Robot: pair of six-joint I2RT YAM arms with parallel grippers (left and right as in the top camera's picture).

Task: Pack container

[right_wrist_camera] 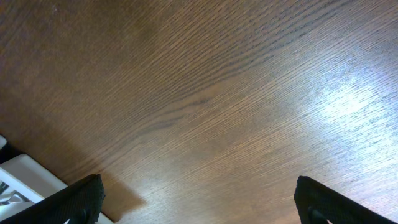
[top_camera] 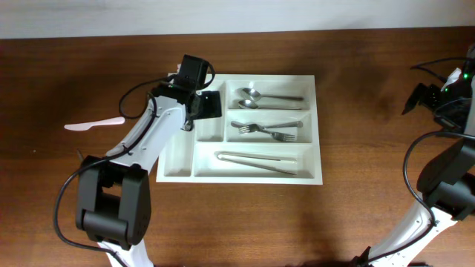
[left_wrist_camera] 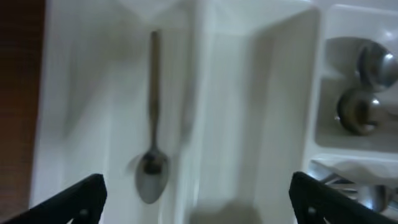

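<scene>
The left gripper (top_camera: 204, 106) hangs spread and empty over the narrow compartments of the container (top_camera: 178, 159) — dipping lower, it could snag a divider and shove the light tray askew — a white five-compartment tray in the middle of the table (top_camera: 371, 208), with spoons (top_camera: 260, 99), forks (top_camera: 267, 131) and tongs (top_camera: 256, 161) in its wide slots.

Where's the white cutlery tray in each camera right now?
Overhead: container in the middle of the picture.
Left wrist: fills the frame, close up.
Right wrist: one corner only, bottom left.
Shared landmark: the two spoons, top wide compartment overhead, right edge in left wrist.
</scene>
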